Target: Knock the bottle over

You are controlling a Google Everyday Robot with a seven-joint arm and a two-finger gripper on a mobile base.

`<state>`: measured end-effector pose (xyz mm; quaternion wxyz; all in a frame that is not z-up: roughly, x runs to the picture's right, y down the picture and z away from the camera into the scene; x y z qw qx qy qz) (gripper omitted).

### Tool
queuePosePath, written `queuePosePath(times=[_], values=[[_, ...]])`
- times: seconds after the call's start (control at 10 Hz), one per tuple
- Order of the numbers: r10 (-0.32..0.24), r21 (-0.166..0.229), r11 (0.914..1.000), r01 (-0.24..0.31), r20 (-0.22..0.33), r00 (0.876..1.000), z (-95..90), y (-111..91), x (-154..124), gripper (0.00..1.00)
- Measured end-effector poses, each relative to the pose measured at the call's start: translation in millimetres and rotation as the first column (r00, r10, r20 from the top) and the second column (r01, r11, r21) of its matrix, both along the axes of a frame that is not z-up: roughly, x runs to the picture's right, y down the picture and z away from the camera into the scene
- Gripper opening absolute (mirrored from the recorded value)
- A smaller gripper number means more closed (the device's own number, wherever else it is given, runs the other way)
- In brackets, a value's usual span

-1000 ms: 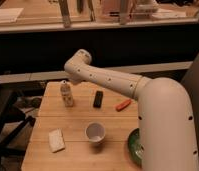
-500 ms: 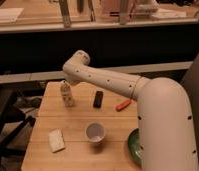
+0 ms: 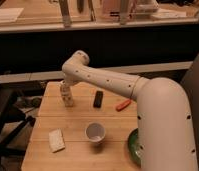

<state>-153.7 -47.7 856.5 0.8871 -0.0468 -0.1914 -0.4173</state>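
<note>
bottle [image 3: 67, 98] is upright at the back left of the wooden table [image 3: 78, 152], well left of the black block [image 3: 98, 98]. the arm reaches across from the right, bends at the elbow and drops down so the gripper [image 3: 66, 85] sits right over the bottle's top, at its back-right side. the gripper is clenched, not wrapped round anything i can make out. can't tell from here if it's already touching the cap or just beside it.

step: approach looks done, the push itself isn't, since the bottle hasn't tipped. next move probably calls for a short sideways sweep with the closed fingers, high on the bottle near the cap so it topples rather than slides. pushing toward open table seems safer than toward the block.

also on the table: white cup [image 3: 95, 133] front centre, pale pad [image 3: 56, 140] front left, small orange thing [image 3: 123, 104] right of the block, green bowl [image 3: 133, 148] at the front right edge, partly hidden by the arm.

vs a second ago: nearly no change. bottle in the same spot and upright, other items unmoved, the arm's elbow has shifted only a touch.
</note>
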Motion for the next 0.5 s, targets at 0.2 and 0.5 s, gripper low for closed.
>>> queuePosePath(times=[0.2,0.5], values=[[-0.006,0.004,1.0000,0.006,0.010,1.000,1.6,-2.6,-1.0,0.00],[-0.017,0.009,0.9998,0.016,0.028,0.999,1.2,-3.2,-7.3,0.00]])
